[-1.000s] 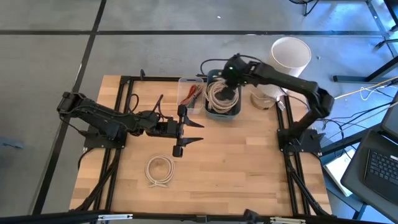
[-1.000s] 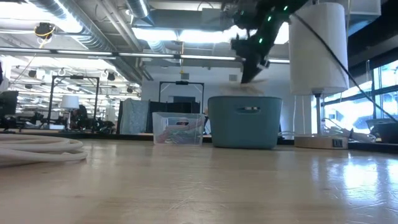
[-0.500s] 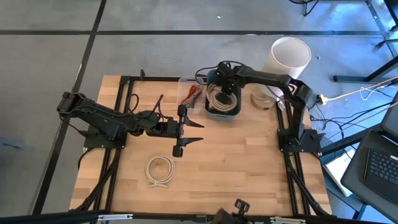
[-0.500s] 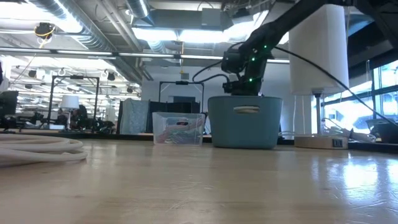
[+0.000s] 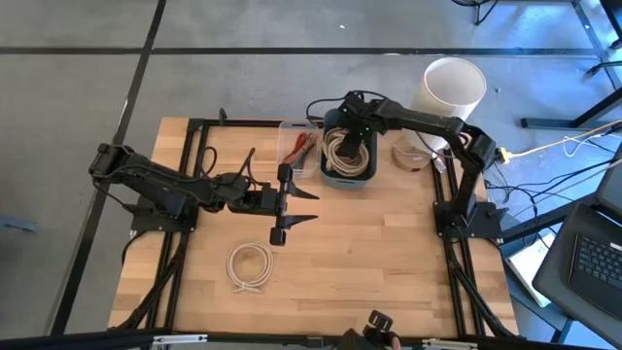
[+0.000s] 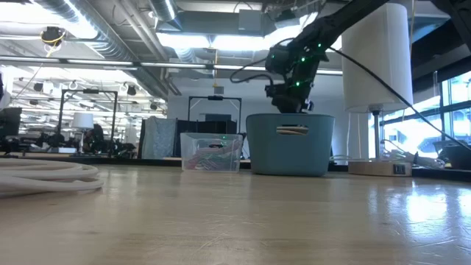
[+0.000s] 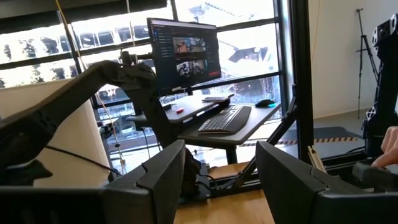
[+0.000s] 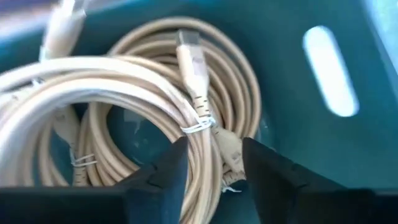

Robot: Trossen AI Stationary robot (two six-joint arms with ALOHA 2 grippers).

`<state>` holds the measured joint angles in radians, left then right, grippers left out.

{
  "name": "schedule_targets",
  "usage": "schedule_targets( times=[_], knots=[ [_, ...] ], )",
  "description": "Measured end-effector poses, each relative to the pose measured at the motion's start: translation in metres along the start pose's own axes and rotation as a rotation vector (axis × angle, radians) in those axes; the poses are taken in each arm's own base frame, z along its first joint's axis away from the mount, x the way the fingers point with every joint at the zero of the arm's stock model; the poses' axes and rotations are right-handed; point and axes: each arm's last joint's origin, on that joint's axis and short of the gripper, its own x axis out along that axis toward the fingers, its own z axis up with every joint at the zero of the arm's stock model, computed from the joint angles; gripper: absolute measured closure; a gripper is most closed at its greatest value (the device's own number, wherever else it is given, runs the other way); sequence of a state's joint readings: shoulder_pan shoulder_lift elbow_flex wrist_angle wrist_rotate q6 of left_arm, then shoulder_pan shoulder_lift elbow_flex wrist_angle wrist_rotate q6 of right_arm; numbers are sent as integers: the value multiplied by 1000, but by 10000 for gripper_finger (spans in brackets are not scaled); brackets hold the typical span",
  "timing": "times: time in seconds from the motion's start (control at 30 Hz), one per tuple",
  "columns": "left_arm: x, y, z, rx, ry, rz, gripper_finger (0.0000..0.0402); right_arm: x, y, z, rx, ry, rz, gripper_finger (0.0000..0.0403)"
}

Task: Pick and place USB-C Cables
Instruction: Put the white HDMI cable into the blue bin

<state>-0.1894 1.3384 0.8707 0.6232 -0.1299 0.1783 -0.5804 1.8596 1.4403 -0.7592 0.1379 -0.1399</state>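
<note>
Laptop off table edge.

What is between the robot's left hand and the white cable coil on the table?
Only bare wood, in the high view: left hand, cable coil.

We take the bin at the far edge of the desk as our landmark. Coiled cables lie inside it, with the right gripper just above them. The clear box sits touching its left side. A lone coil lies well nearer us and leftward, the left gripper between.
</note>
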Motion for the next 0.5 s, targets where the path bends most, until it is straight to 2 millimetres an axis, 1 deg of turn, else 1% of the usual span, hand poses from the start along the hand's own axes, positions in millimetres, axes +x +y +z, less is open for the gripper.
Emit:
schedule_targets(
  times=[0.13,0.23,0.3,0.37,0.43,0.5],
  knots=[
    [0,0,0,0,0,0,210,-20,-3,0,12,-46,-6,217],
    [0,0,0,0,0,1,210,-45,-2,-3,25,-80,-6,209],
    [0,0,0,0,0,0,210,-68,2,-9,27,-105,1,207],
    [0,0,0,0,0,0,210,-96,11,-17,16,-131,29,206],
    [0,0,0,0,0,0,210,-124,24,-28,-15,-153,99,206],
    [0,0,0,0,0,0,210,-151,39,-43,-39,-163,212,206]
  ],
)
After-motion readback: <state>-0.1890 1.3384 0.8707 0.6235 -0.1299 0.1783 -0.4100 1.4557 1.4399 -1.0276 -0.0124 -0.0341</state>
